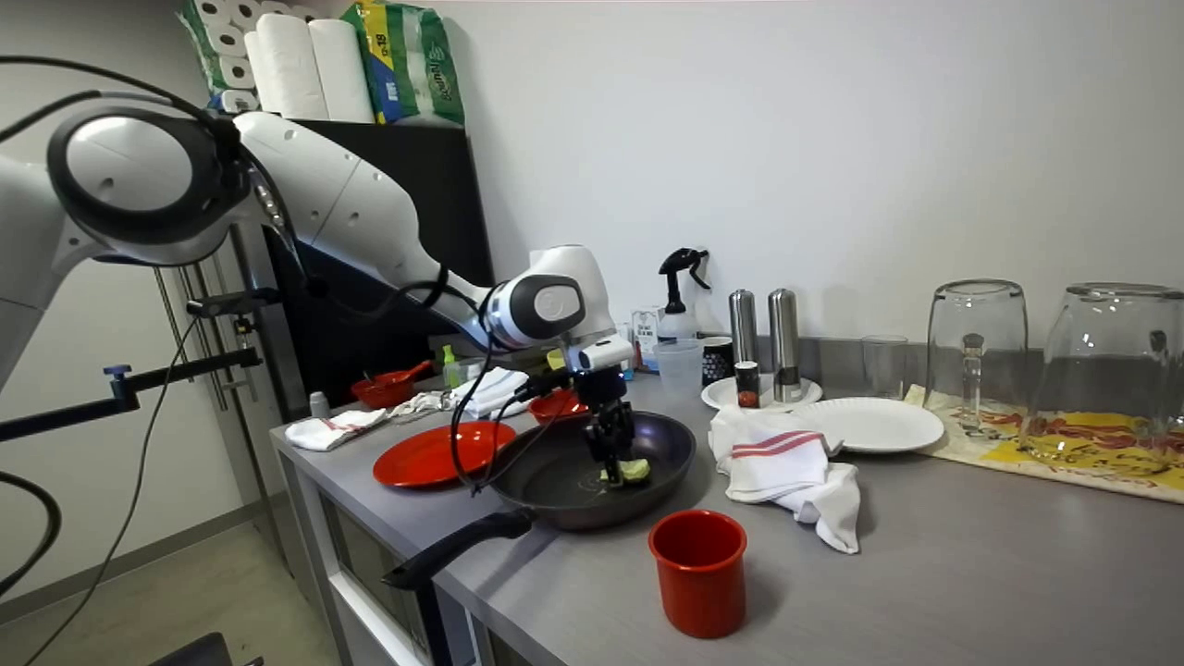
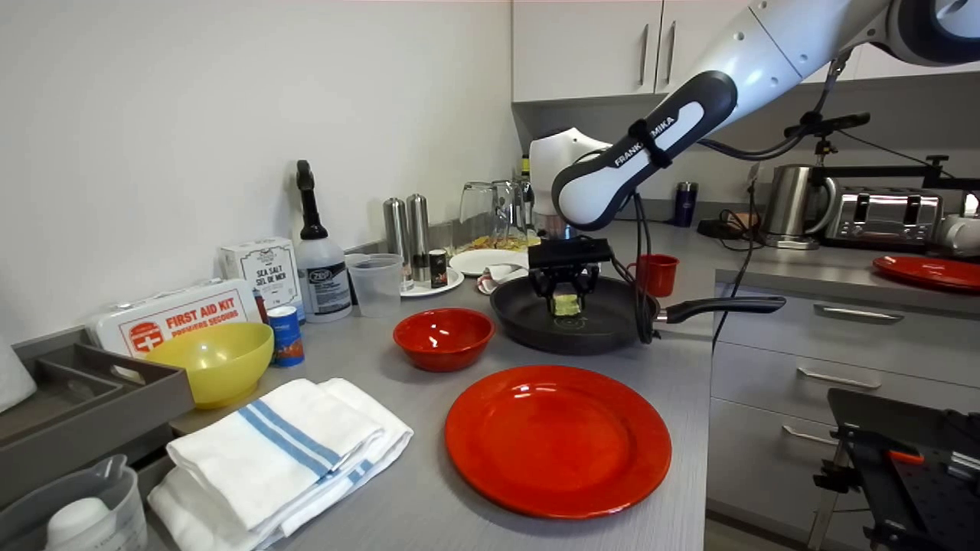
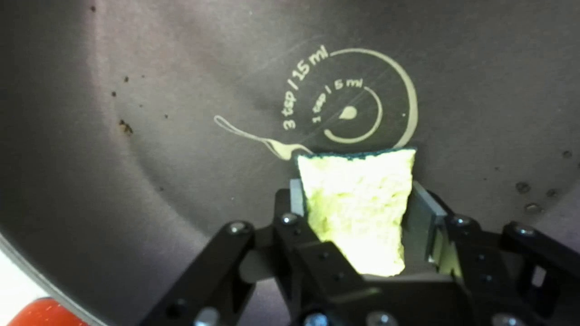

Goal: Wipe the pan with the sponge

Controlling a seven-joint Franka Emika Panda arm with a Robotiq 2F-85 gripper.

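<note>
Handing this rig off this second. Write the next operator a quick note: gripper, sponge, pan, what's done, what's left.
Gripper: shut on the roughly rectangular yellow sponge.
Sponge: inside the round black frying pan, at or just above its floor; contact is hard to tell.
Pan: on the grey counter, its black handle jutting past the edge.
Done: sponge grasped and in the pan. How much wiping has happened, I can't tell.
Left: wiping; small brown specks and round dark spots show on the inside. Then probably lift the sponge out.
</note>
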